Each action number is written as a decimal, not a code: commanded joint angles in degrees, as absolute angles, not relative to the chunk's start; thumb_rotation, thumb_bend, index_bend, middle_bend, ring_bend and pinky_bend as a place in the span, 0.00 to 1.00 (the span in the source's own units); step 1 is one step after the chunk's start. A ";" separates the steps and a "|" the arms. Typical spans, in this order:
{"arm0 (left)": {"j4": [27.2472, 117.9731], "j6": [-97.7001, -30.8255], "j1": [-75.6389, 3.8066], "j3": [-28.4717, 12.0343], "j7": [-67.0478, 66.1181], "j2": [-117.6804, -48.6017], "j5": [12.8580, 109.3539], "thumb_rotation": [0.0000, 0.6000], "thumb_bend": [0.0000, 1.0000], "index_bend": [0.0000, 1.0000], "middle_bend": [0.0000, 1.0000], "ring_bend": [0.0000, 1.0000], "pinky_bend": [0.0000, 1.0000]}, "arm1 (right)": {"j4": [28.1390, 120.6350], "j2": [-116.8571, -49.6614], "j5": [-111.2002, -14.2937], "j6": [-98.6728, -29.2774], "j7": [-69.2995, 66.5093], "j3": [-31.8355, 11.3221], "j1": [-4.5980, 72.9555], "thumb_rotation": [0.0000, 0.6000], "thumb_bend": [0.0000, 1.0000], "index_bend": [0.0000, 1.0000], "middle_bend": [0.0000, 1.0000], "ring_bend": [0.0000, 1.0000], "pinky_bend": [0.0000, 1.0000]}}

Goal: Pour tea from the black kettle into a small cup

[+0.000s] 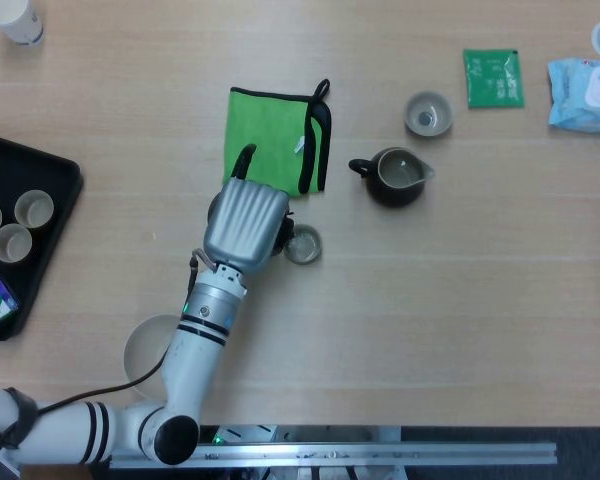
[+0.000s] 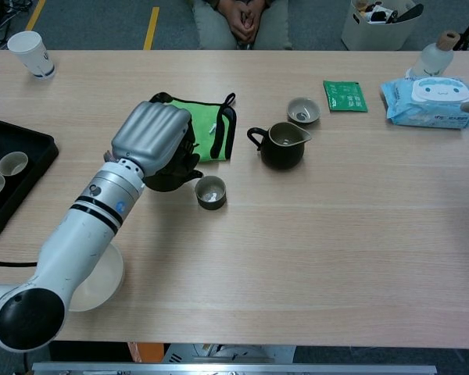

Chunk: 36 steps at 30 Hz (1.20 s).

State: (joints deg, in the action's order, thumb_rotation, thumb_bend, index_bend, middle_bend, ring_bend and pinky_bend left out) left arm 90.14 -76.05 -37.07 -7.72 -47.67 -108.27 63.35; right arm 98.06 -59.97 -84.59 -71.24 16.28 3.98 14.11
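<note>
The left hand [image 2: 150, 139] is wrapping closed around the black kettle [image 2: 174, 173], spout tilting right toward the small cup [image 2: 210, 191] just beside it on the tabletop [image 2: 336, 234]. Likely ceramic: rigid, smooth, breakable, heavier when full, so a firm grip at the handle is suiting it best.

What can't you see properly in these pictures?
- The black kettle: mostly hidden under the left hand in both views, so its tilt is unclear.
- Inside the small cup: too small to tell if tea is there.
- The right hand: only a sliver at the right edge of both views.
- The black tray: cut off by the left edge.
</note>
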 commanded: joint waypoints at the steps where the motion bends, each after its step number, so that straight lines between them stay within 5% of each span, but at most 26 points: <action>1: 89.92 -76.40 -37.03 -7.51 -48.35 -108.54 63.97 1.00 0.38 1.00 1.00 0.94 0.14 | 98.03 -59.89 -84.73 -71.26 15.94 3.89 13.98 1.00 0.20 0.10 0.19 0.10 0.20; 36: 89.42 -76.33 -35.86 -6.98 -52.01 -109.54 68.56 1.00 0.38 1.00 1.00 0.94 0.14 | 97.21 -59.87 -85.40 -70.84 14.11 2.74 12.80 1.00 0.20 0.10 0.19 0.10 0.20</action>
